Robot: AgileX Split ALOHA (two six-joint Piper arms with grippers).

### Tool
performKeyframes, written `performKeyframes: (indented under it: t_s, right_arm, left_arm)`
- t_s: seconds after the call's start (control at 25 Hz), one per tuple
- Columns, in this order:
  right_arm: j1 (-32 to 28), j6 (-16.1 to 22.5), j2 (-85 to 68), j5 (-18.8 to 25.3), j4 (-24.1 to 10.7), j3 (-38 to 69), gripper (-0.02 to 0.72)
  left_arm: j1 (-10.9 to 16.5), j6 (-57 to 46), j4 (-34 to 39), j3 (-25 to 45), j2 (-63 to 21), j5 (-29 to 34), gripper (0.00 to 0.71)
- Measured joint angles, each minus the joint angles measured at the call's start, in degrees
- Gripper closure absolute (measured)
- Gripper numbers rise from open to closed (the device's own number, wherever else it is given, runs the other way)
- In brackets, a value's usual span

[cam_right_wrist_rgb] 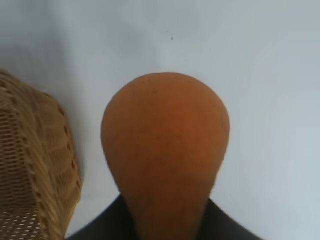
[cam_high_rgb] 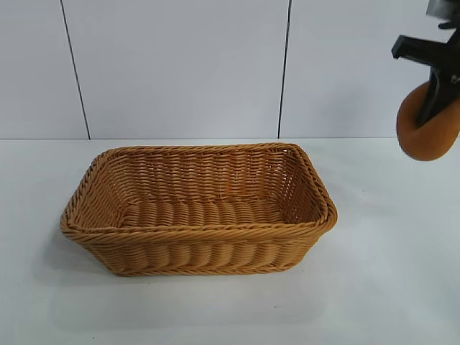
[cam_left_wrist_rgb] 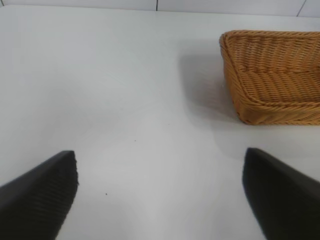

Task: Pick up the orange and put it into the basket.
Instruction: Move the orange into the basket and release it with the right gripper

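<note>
Plainly the biggest thing on the table (cam_high_rgb: 402, 287) is the basket (cam_high_rgb: 198, 208), a stiff woven wicker tub with sloping sides and a braided rim; it sits flat, nothing inside it, and looks unlikely to shift under a dropped fruit. Its wide mouth leaves a generous target.

Next in size, the orange (cam_high_rgb: 424, 133) hangs in the air at the exterior view's right edge, well above the table and off to the right of the basket, not yet over it. It looks light, firm and matte, with smooth skin that may give the pads little friction and some chance of slipping. It tapers to a narrower neck, and in the right wrist view that neck is where the hold sits, with the rounded bulk (cam_right_wrist_rgb: 165, 145) hanging beyond the fingers. A grip on the taper could let the fruit swing or creep out, so I judge a steady carry wiser than a quick one.

Smallest, the right gripper (cam_high_rgb: 436, 100) is clamped narrowly on the orange. The left gripper (cam_left_wrist_rgb: 160, 192) waits parked near the basket's end, its 2 fingers (cam_left_wrist_rgb: 40, 195) spread wide, holding nothing.
</note>
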Motion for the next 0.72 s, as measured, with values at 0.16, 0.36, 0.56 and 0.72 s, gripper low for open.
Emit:
performKeyframes:
  t_s: [0.16,0.36,0.56,0.72]
  right_arm:
    - [5.36,0.60,-1.23,-0.47,0.73,0.00,0.637]
    - [14.62,3.32,-1.23,-5.48,2.84,0.00,0.637]
    - [23.31,7.17,-0.62,-13.39,4.14,0.00,0.637]
    - [28.81,8.69,3.35,-17.99,5.40,-0.24,0.637]
  left_arm:
    - [0.00,0.00,0.00,0.00,0.00,0.00,0.071]
    - [0.00,0.00,0.00,0.00,0.00,0.00,0.071]
    - [0.00,0.00,0.00,0.00,0.00,0.00,0.071]
    - [0.00,0.00,0.00,0.00,0.00,0.00,0.071]
